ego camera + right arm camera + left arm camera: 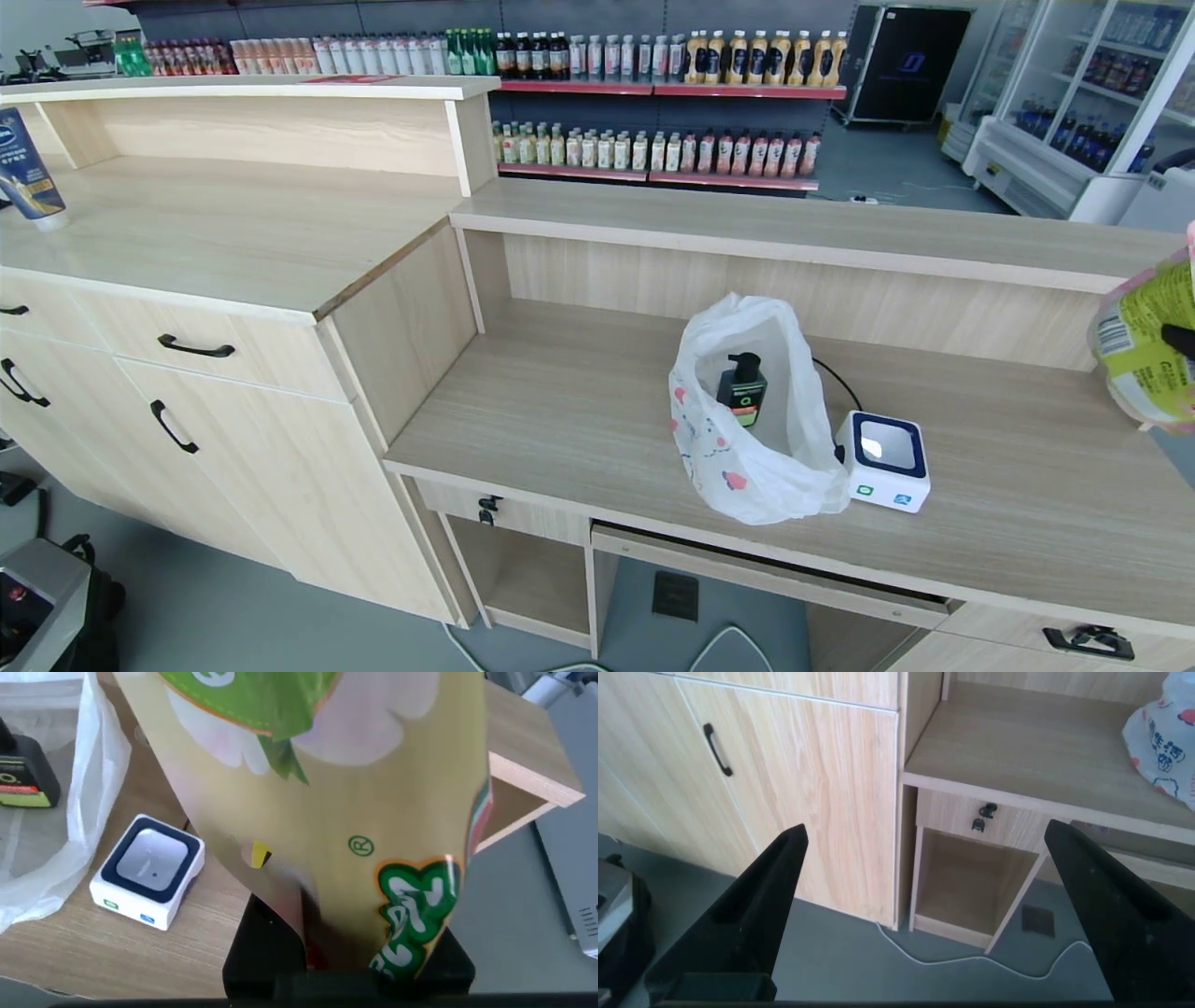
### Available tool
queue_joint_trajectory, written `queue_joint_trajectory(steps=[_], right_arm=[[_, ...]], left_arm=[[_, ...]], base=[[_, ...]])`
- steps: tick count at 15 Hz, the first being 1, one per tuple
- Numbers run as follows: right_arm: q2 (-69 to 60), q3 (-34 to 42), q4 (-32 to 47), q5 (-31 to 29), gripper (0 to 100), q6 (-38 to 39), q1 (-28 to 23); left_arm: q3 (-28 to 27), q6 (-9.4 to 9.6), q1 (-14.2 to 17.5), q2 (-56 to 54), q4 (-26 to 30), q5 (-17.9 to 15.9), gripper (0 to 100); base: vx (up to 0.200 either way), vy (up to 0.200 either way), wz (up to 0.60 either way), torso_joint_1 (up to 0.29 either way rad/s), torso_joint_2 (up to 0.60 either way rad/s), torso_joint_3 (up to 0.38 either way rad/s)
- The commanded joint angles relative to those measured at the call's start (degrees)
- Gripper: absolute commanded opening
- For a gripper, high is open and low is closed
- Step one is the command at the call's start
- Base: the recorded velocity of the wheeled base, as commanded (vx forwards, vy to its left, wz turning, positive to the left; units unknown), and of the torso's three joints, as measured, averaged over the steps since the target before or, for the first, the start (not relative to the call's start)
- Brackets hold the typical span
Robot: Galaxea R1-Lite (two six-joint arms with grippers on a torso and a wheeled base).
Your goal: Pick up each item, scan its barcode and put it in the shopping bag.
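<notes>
My head camera sits high and looks forward and down at the long light wooden counter point(579, 411), the thin white plastic bag point(747, 476) and the small white square scanner box point(887, 467). My left wrist camera hangs above the height of the counter, looking past my left gripper point(926, 831) at its front; a bag corner shows there too. My right wrist camera looks down from very close, behind the yellow and green snack packet point(374, 812), and also sees box and bag.
</notes>
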Motion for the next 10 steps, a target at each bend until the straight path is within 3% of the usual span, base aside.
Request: queue_joint_trajectory(steps=[1, 3, 6, 7, 10], right_arm=[[-0.6, -0.84, -2.15, -2.7, 0, 3.81, 3.47], [-1.31, -4.26, -1.19, -11.93, 0, 10.31, 12.17], [-0.96, -4.44, 0.66, -20.89, 0, 12.86, 25.53], [-0.78, -3.47, 0.57, -21.86, 0, 13.3, 27.55], [1.07, 2.85, 0.22, -21.95, 0, 14.27, 32.21]], left_arm=[[0.0, -0.01, 0.04, 0.0, 0.0, 0.04, 100], [0.0, -0.01, 0.04, 0.0, 0.0, 0.04, 100], [0.0, -0.01, 0.04, 0.0, 0.0, 0.04, 100], [0.0, -0.01, 0.04, 0.0, 0.0, 0.04, 100], [0.0, -0.01, 0.04, 0.0, 0.0, 0.04, 100]], base=[[0.0, 0.0, 0.6, -0.002, 0.0, -0.007], [0.0, 0.0, 0.6, -0.002, 0.0, 0.002], [0.0, 0.0, 0.6, 0.007, 0.01, 0.002], [0.0, 0.0, 0.6, -0.002, 0.0, 0.002], [0.0, 0.0, 0.0, 0.0, 0.0, 0.0]])
